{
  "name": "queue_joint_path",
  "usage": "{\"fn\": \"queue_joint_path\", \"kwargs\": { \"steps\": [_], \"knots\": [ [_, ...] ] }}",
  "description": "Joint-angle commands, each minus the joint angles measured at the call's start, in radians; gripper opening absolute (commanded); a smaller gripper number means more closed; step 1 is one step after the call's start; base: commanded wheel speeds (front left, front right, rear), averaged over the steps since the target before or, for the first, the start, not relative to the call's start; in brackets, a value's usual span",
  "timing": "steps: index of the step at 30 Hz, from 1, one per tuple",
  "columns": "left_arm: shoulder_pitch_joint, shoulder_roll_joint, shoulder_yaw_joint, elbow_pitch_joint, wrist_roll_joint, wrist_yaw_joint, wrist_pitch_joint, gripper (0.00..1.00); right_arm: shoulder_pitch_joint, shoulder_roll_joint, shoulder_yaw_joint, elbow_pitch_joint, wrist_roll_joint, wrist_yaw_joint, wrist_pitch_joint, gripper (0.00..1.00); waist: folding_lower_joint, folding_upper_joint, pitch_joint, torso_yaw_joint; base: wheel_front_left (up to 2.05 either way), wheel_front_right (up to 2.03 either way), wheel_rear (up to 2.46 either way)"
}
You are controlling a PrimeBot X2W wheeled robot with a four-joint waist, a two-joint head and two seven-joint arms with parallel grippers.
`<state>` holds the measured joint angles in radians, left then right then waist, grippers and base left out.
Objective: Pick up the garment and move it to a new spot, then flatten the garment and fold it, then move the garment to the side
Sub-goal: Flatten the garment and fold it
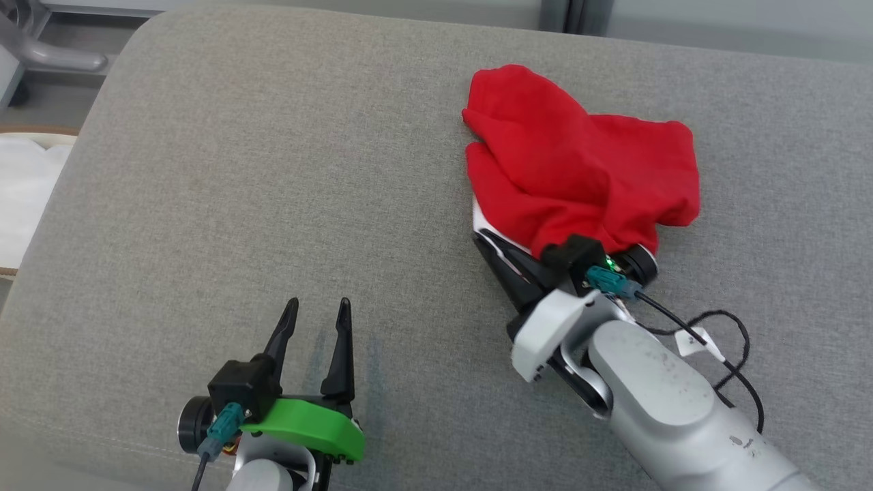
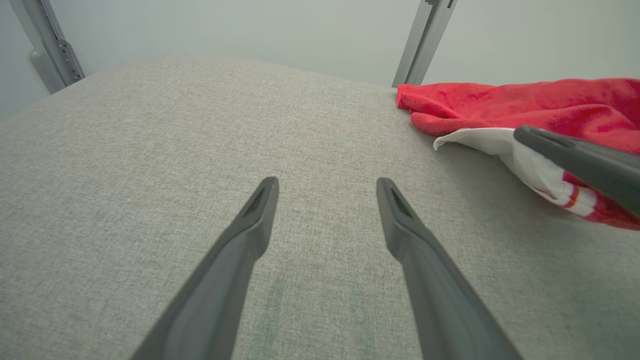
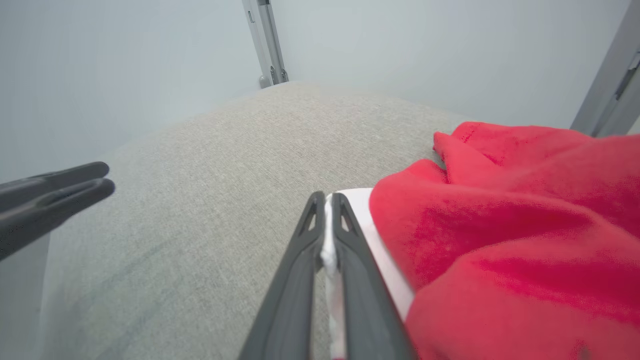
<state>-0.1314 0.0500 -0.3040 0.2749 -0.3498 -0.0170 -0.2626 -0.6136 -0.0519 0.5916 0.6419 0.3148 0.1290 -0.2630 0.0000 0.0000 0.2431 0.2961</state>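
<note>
right claw (image 3: 327, 200), clamped on the white hem of the red garment (image 1: 580, 164), has its bulk at one o'clock; the open left claw (image 1: 319, 307) is farther.

Left arm: left forearm (image 1: 262, 477) rising from the lower left of the head view; green wrist cover (image 1: 307, 423); left gripper (image 1: 318, 305), two dark fingers pointing up the view, jaws spread wide

Right arm: right forearm (image 1: 668, 402) entering from the lower right, slanting up and to the left; white wrist housing (image 1: 545, 331); right gripper (image 3: 328, 197), fingers pressed together, pinching a white edge of the garment (image 3: 500, 240), red cloth lying beside and beyond it
</note>
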Motion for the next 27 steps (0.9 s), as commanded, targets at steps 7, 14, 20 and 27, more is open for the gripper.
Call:
{"fn": "queue_joint_path", "kwargs": {
  "steps": [7,14,20,27],
  "knots": [
    [0.028,0.002,0.016,0.008,0.021,0.001,-0.003,1.0,-0.211,-0.002,0.108,-0.239,0.184,0.001,-0.002,0.0,0.0,0.0,-0.062,0.004,0.0,0.0,0.0],
    [0.05,0.002,0.036,-0.004,0.033,0.009,-0.003,1.0,-0.404,-0.002,-0.109,-0.332,0.211,0.001,-0.002,0.0,0.0,0.0,-0.089,-0.019,0.0,0.0,0.0],
    [0.06,0.002,0.062,-0.015,0.045,0.014,-0.003,1.0,-0.407,-0.001,-0.36,-0.287,0.099,0.001,-0.002,0.0,0.0,0.0,-0.095,-0.074,0.0,0.0,0.0],
    [0.043,0.002,0.069,-0.015,0.059,0.006,-0.003,1.0,-0.272,-0.11,-0.633,-0.14,-0.121,0.001,-0.001,0.0,0.0,0.0,-0.081,-0.127,0.0,0.0,0.0]
  ]
}}
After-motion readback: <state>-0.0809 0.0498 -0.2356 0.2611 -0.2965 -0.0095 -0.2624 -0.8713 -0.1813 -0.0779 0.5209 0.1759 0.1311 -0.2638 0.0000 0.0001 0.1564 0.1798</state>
